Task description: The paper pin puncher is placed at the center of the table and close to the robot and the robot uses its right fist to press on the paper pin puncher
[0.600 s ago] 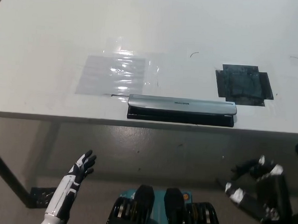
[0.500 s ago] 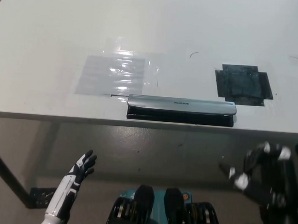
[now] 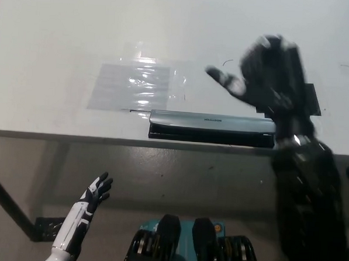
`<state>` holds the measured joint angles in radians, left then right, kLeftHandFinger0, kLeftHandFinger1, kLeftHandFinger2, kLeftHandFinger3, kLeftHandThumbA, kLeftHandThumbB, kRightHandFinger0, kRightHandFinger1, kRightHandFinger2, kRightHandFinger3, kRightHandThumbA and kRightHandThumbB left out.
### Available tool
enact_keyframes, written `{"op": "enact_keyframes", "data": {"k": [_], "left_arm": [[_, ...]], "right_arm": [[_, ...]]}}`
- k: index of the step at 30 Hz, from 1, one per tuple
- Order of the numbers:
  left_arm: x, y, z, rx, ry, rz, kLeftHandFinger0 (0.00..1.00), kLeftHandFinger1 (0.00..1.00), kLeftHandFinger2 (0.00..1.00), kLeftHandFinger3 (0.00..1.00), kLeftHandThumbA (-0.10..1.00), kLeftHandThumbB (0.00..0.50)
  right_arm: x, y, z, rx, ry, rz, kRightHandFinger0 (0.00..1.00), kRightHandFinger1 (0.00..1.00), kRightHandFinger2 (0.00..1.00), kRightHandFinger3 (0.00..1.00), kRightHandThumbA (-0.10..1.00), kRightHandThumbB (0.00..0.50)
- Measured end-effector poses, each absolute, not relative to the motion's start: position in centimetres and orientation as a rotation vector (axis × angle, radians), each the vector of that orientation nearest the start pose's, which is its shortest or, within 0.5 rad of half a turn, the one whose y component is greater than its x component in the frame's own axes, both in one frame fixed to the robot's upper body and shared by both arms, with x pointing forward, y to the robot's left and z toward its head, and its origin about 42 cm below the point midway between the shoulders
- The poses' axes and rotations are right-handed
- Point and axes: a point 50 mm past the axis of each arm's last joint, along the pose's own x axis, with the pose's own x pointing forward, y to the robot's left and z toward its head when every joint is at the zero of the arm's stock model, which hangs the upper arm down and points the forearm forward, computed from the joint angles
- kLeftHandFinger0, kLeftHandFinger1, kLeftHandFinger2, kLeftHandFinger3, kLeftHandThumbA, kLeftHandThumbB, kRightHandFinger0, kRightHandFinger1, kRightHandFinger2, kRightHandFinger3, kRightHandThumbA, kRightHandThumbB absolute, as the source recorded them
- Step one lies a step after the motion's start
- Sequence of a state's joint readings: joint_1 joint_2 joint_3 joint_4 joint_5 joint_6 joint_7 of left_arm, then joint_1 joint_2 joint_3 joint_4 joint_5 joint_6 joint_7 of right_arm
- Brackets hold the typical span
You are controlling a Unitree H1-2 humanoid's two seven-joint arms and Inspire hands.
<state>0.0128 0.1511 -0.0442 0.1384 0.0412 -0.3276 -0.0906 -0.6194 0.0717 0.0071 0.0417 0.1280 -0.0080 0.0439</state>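
The big white worktop (image 3: pixel 62 31) fills the top of the picture. The black right hand (image 3: pixel 265 74) is up in the upper right, over the worktop and above the right end of the puncher. It is blurry, so I cannot tell if it is a fist. The long silver paper pin puncher (image 3: pixel 212 127) lies near the front edge, in the middle. A shiny clear sheet (image 3: pixel 133 86) lies just left of it. The white left hand (image 3: pixel 95 193) rests low at the lower left, fingers spread.
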Motion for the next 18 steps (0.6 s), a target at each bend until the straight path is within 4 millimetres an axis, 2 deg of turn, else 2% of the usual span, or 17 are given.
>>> {"op": "enact_keyframes", "data": {"k": [5, 6, 7, 9, 12, 13, 16, 18], "left_arm": [[27.4, 24.6, 7.8, 0.199, -0.166, -0.157, 1.00, 1.00, 1.00, 1.00, 1.00, 0.243], [27.4, 24.6, 7.8, 0.199, -0.166, -0.157, 1.00, 1.00, 1.00, 1.00, 1.00, 0.240], [27.5, 24.6, 7.8, 0.201, -0.168, -0.158, 1.00, 1.00, 1.00, 1.00, 1.00, 0.236], [27.5, 24.6, 7.9, 0.204, -0.169, -0.159, 1.00, 1.00, 1.00, 1.00, 1.00, 0.234], [27.5, 24.6, 7.9, 0.207, -0.171, -0.160, 1.00, 1.00, 1.00, 1.00, 1.00, 0.238], [27.5, 24.6, 7.9, 0.207, -0.171, -0.160, 1.00, 1.00, 1.00, 1.00, 1.00, 0.247], [27.5, 24.6, 7.9, 0.210, -0.172, -0.161, 1.00, 1.00, 1.00, 1.00, 1.00, 0.235], [27.6, 24.6, 8.0, 0.212, -0.173, -0.161, 1.00, 1.00, 1.00, 1.00, 1.00, 0.230]], "right_arm": [[45.9, -10.0, 29.6, 0.185, -0.445, 0.286, 0.00, 0.00, 0.05, 0.03, 1.00, 0.191], [46.3, -9.8, 29.4, 0.185, -0.431, 0.286, 0.00, 0.00, 0.09, 0.03, 1.00, 0.180], [47.0, -9.4, 29.0, 0.185, -0.401, 0.285, 0.02, 0.00, 0.11, 0.04, 1.00, 0.199], [47.9, -8.8, 28.3, 0.190, -0.356, 0.283, 0.02, 0.02, 0.21, 0.07, 1.00, 0.181], [48.8, -8.1, 27.2, 0.193, -0.301, 0.277, 0.07, 0.07, 0.26, 0.11, 1.00, 0.156], [48.8, -8.0, 27.0, 0.193, -0.294, 0.276, 0.05, 0.08, 0.28, 0.12, 1.00, 0.146], [49.3, -7.7, 24.6, 0.187, -0.226, 0.262, 0.07, 0.17, 0.36, 0.15, 1.00, 0.135], [49.4, -7.8, 23.3, 0.183, -0.194, 0.249, 0.09, 0.18, 0.36, 0.15, 1.00, 0.144]]}}
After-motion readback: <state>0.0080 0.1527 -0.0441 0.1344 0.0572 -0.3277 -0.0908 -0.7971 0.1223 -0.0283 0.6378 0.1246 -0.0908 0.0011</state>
